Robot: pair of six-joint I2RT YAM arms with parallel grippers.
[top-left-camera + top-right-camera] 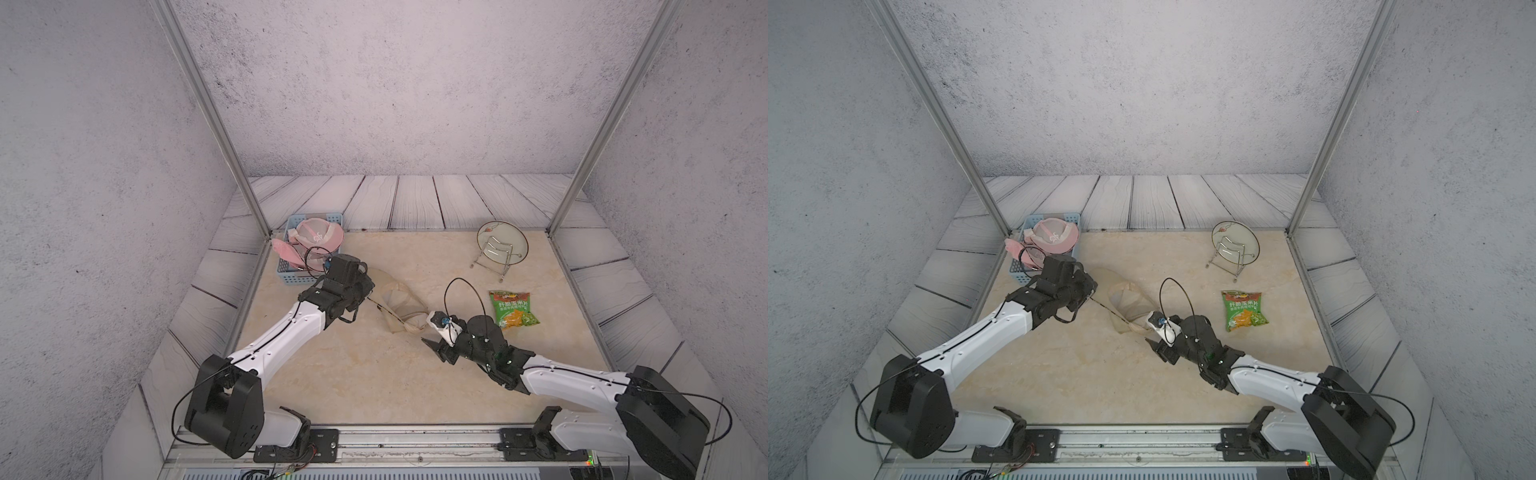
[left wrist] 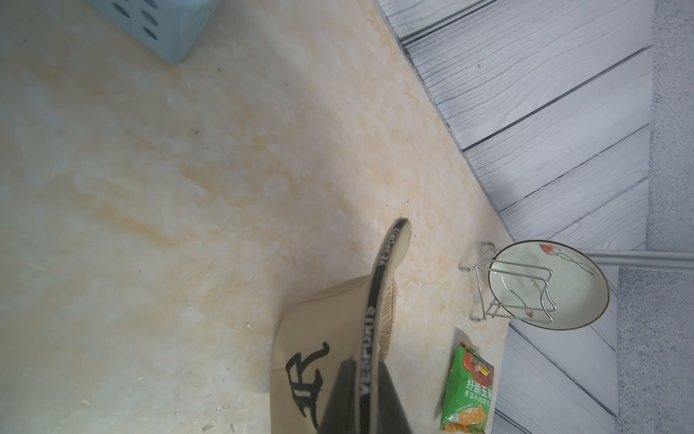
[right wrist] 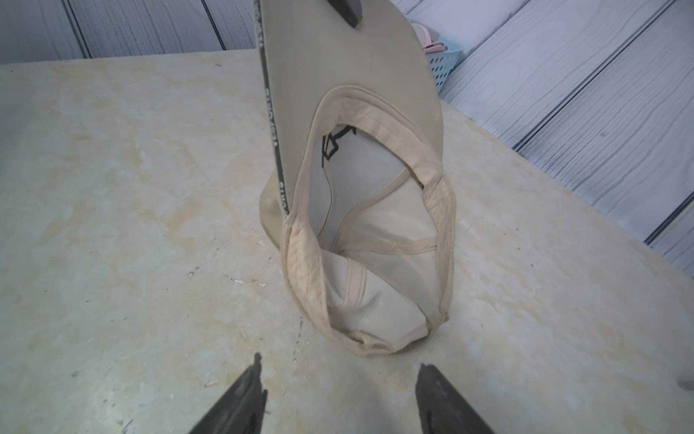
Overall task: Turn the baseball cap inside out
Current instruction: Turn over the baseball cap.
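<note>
both top views look from high over the near edge of the worktop (image 1: 374,382), tilted down toward the far wall (image 1: 395,83), and take in the whole surface from well back. the left wrist camera sits close over the cap (image 2: 323,338) and faces the far right corner, where the plate (image 2: 548,285) and snack bag (image 2: 469,390) are. the right wrist camera sits low and faces the far left corner and the basket (image 3: 447,64). both wrist views share the cap.

Even diffuse light, soft shadows; left end effector (image 2: 360,375) blurred, probably defocus.
</note>
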